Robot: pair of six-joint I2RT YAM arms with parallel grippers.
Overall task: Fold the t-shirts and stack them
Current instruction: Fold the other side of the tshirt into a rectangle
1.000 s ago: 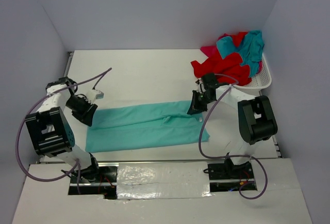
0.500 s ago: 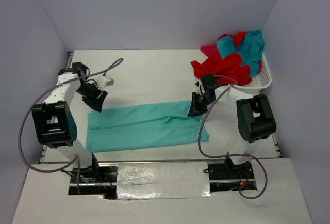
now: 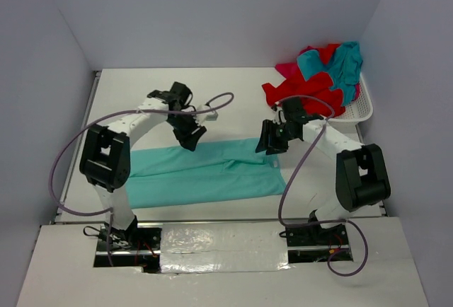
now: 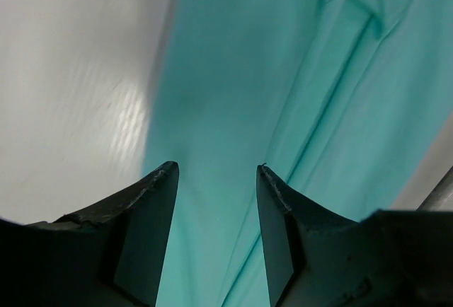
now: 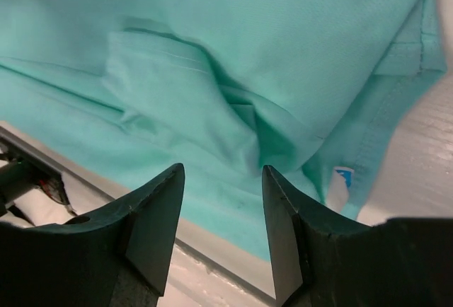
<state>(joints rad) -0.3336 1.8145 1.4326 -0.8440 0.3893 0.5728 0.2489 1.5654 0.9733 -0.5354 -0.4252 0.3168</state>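
Recording one teal t-shirt [image 3: 205,176] folded into a long band and laid flat on the table [image 3: 233,95], left of the white mesh basket [image 3: 359,114] and nearer the arm bases than it. Noting a lengthwise fold line along the band and a bunched crease at the end closest to the basket. Noting also a small white tag [image 5: 342,177] with a blue mark at the hem of that same end.

Locating the left gripper [image 3: 191,139] well left of the basket, above the far edge of the band, about midway along it. Holds its fingers spread, with nothing between them. Shows through the gap only teal cloth. Holds the tips clear of the cloth.

Locating the right gripper [image 3: 271,141] left of the basket and slightly nearer than it, over the basket-side end of the band. Holds its fingers spread likewise, empty, with the bunched crease showing in the gap. No contact here either.

Finding the remaining shirts heaped in and over the basket: a red t-shirt [image 3: 311,91] spilling over its left rim, a second teal t-shirt [image 3: 345,63] on top toward its far side, a magenta t-shirt [image 3: 287,71] peeking out at its far left. Rating all three crumpled, none folded.
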